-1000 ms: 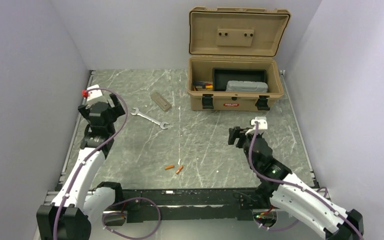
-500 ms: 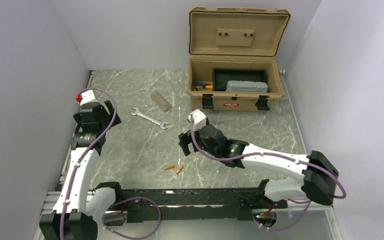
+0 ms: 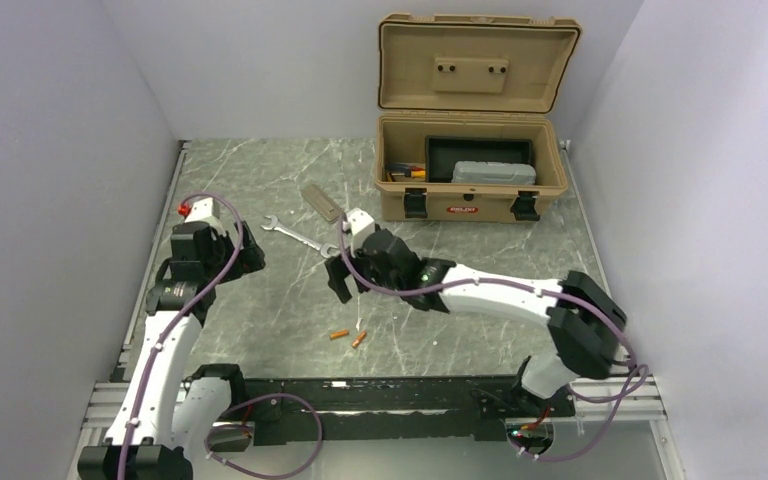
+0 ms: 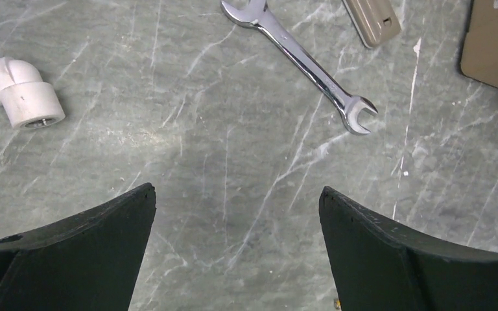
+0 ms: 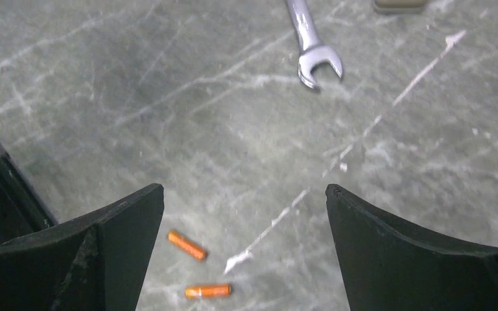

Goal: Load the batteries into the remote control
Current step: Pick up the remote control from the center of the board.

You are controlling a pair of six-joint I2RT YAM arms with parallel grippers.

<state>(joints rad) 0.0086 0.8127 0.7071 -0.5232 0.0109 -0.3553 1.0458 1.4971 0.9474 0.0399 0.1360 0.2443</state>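
the two batteries (image 3: 338, 334) are lying loose on the table (image 3: 460, 245) near its front edge, close together with a small gap between them, neither one gripped. the remote (image 3: 321, 203) is lying flat farther back, tan side up, left of the open toolbox (image 3: 470, 205) and just beyond the wrench (image 3: 300, 237); it is well apart from the batteries.

the right gripper (image 3: 340, 282) is hanging over the middle of the table, between the wrench and the batteries, touching neither. its fingers (image 5: 421, 253) are standing wide apart with only bare marble between them; in its wrist view the batteries are showing low in the gap and the wrench's open end is showing near the top.

the left gripper (image 3: 250, 258) is hovering over the left part of the table. its fingers (image 4: 71, 253) are also spread wide and holding nothing. its wrist view is showing a white elbow fitting (image 4: 19, 94) off to one side, with the wrench and one end of the remote ahead.
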